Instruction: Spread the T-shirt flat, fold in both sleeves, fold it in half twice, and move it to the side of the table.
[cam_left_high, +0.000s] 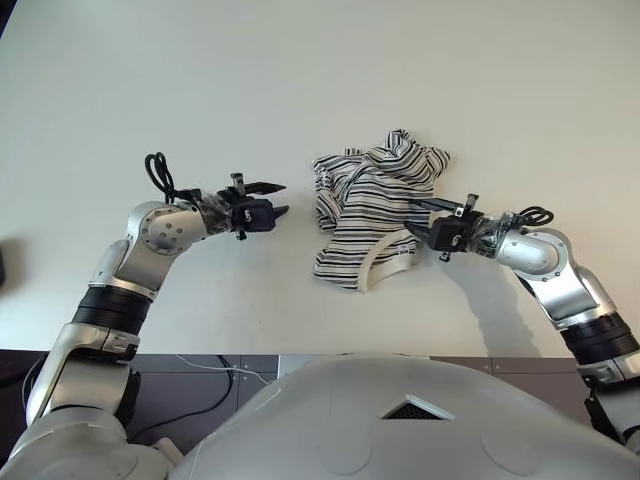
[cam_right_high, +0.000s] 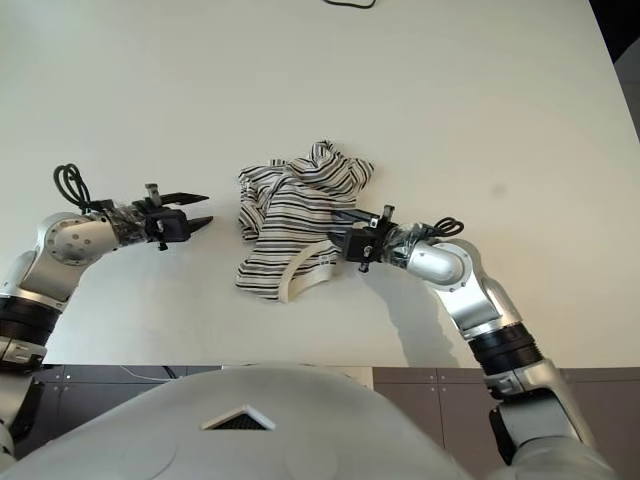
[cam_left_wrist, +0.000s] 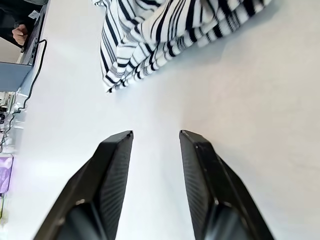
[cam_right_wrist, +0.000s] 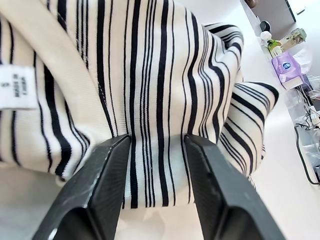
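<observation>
The black-and-white striped T-shirt (cam_left_high: 370, 200) lies crumpled in a heap in the middle of the white table (cam_left_high: 300, 80), its cream neckband (cam_left_high: 385, 265) turned toward the front edge. My left gripper (cam_left_high: 275, 200) hovers just left of the heap, open and holding nothing; bare table shows between its fingers (cam_left_wrist: 117, 165), the shirt's edge (cam_left_wrist: 150, 40) a short way ahead. My right gripper (cam_left_high: 415, 218) is at the heap's right side, open, with a fold of striped fabric (cam_right_wrist: 155, 75) between its fingers (cam_right_wrist: 107, 170).
A black cable (cam_right_high: 350, 3) lies at the table's far edge. The front edge (cam_left_high: 300, 352) runs close below both arms. Bare tabletop stretches wide to the left, right and far side of the shirt.
</observation>
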